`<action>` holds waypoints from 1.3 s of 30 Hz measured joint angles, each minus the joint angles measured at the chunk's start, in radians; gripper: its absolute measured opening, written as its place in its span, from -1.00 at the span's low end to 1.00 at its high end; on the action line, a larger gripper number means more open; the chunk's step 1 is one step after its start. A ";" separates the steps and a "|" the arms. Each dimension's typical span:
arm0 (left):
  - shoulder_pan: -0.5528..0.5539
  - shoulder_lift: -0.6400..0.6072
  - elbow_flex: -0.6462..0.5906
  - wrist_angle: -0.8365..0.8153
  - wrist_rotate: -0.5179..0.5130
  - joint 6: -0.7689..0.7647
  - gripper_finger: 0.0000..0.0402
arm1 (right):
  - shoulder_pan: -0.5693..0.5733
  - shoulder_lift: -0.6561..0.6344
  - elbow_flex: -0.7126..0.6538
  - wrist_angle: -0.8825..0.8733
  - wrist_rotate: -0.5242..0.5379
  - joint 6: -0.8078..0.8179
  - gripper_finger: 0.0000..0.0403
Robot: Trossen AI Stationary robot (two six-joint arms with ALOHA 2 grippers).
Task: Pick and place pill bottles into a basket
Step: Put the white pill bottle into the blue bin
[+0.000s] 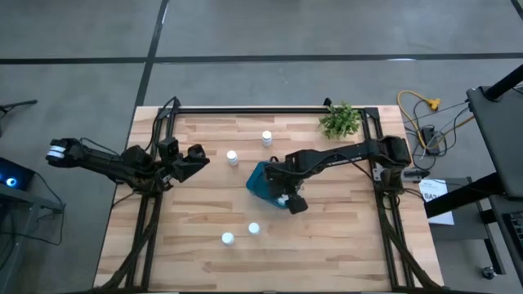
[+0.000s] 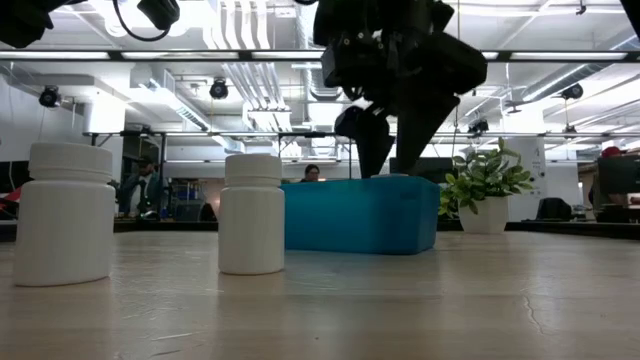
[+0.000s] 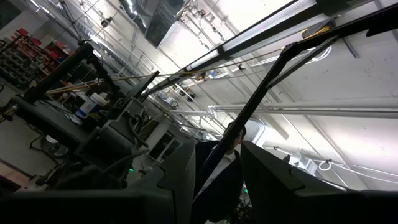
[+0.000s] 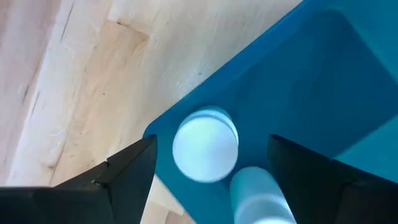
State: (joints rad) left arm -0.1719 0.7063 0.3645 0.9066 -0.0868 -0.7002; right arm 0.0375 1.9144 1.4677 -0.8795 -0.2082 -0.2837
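Note:
The teal-blue basket (image 1: 260, 181) stands mid-table and also shows in the low view (image 2: 360, 215). My right gripper (image 1: 288, 198) hangs open just above its near end, fingers pointing down. Its wrist view shows one white pill bottle (image 4: 205, 148) upright in a basket corner, between the spread fingers and below them. A second bottle (image 4: 258, 193) lies beside it. Several more bottles stand on the table: two far of the basket (image 1: 266, 137) (image 1: 232, 157), two near it (image 1: 253, 229) (image 1: 227, 238). My left gripper (image 1: 196, 157) waits at the left, open, tipped upward.
A green potted plant (image 1: 340, 121) stands at the table's far right. The two near bottles show large in the low view (image 2: 65, 215) (image 2: 252, 215). Bare wood lies at the near right (image 1: 343, 237). People show in the room beyond the table.

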 joint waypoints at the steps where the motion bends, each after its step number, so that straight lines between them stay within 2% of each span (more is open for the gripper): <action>1: 0.000 0.000 0.000 0.000 0.000 0.000 -0.44 | -0.001 -0.007 0.000 -0.007 0.002 0.000 0.46; 13: 0.000 -0.002 -0.002 0.000 0.000 -0.001 -0.44 | -0.022 -0.083 0.000 -0.029 0.009 0.063 0.35; 20: 0.000 -0.005 -0.003 0.000 0.000 0.000 -0.44 | -0.079 -0.106 0.019 -0.039 0.026 0.070 0.31; 31: 0.000 -0.005 -0.011 -0.001 0.000 0.000 -0.44 | -0.233 -0.079 0.190 -0.114 0.026 -0.003 0.38; 39: 0.000 -0.007 -0.012 -0.004 0.003 0.000 -0.44 | -0.339 0.037 0.403 -0.238 0.026 -0.070 0.44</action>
State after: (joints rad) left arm -0.1715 0.6991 0.3527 0.9028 -0.0842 -0.7006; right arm -0.3017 1.9516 1.8706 -1.1174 -0.1822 -0.3539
